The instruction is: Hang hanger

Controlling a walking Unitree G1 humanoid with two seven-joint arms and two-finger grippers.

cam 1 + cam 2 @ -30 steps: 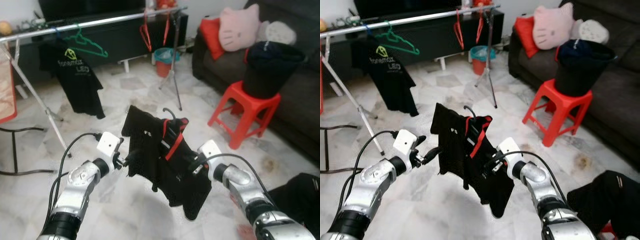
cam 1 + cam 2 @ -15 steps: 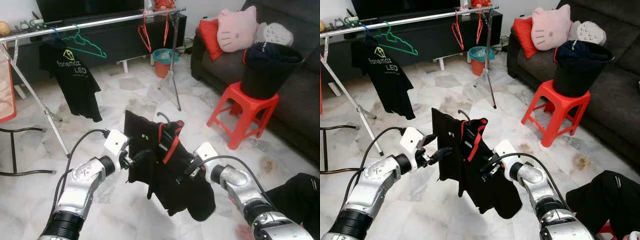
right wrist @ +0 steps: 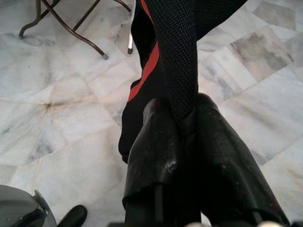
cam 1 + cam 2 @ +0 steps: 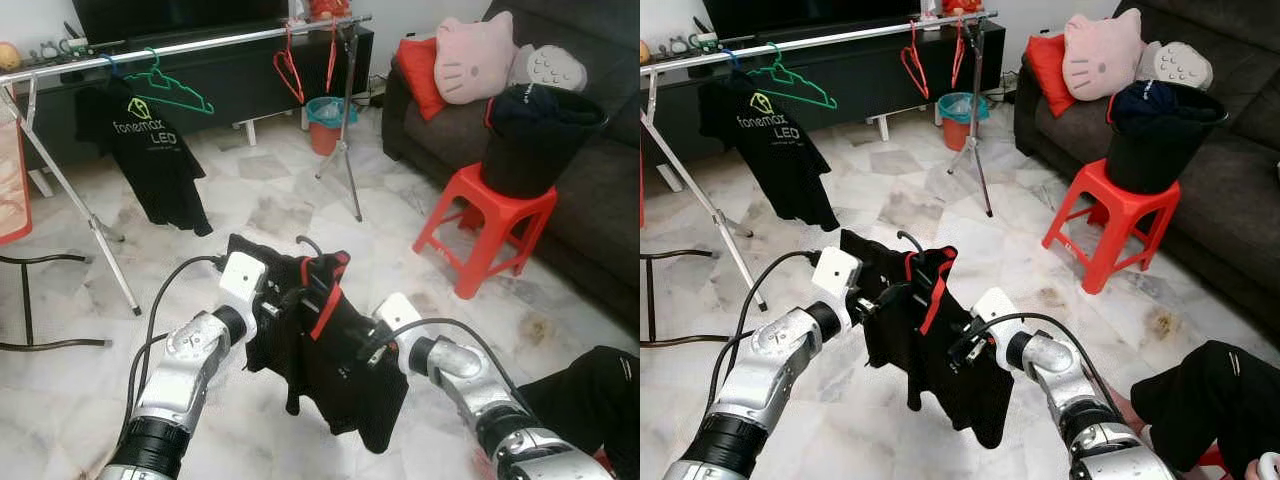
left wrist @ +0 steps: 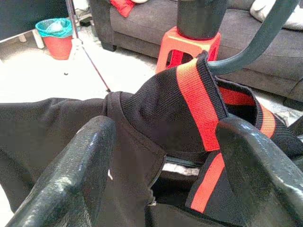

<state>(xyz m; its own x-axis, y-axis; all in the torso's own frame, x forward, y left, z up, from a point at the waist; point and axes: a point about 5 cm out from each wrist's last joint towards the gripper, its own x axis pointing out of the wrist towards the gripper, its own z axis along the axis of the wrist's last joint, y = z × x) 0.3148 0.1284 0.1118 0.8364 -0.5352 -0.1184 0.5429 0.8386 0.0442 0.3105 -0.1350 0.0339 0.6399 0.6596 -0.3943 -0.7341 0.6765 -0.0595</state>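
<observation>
You have a black shirt (image 4: 320, 350) with red trim on a dark hanger (image 4: 312, 243), held in the air between both arms above the marble floor (image 4: 280, 205). Your right gripper (image 3: 182, 125) is pinched tight on the shirt's fabric. Your left gripper (image 5: 161, 156) has its fingers spread wide around the collar, well short of the clothes rail (image 4: 200, 42).

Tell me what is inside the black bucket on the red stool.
The black bucket on the red stool holds dark clothing heaped up to its rim. Only the top of that pile shows; whatever lies deeper is hidden by the bucket's wall and the fabric above.
</observation>
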